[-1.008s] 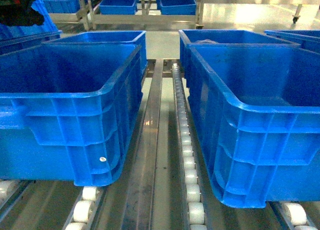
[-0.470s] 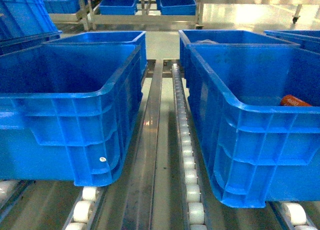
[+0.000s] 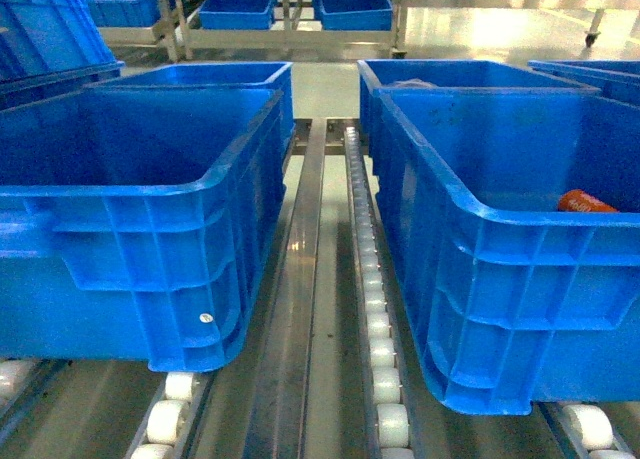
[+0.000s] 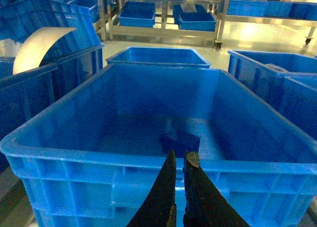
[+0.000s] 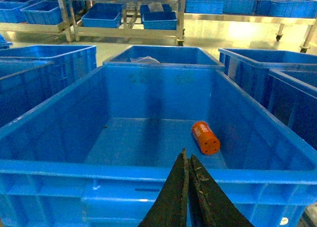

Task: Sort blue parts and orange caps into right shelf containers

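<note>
both grippers are seen only in the wrist views: the right gripper [image 5: 187,160] has its fingers pressed together with nothing between them, poised over the near rim of the right crate [image 5: 148,170], and the left gripper [image 4: 178,160] is likewise nearly closed and empty above the near rim of the left crate [image 4: 124,160]. an orange cap [image 5: 205,137] is now seen lying on its side on the floor of the right crate, toward the right wall; a second ago that crate showed no such piece in the head view, and half a second ago the cap [image 3: 587,201] had appeared and has since barely shifted. a dark blue part [image 4: 179,140] is seen on the left crate's floor. one cap is therefore judged delivered, and further pieces are presumably to be fetched.
</note>
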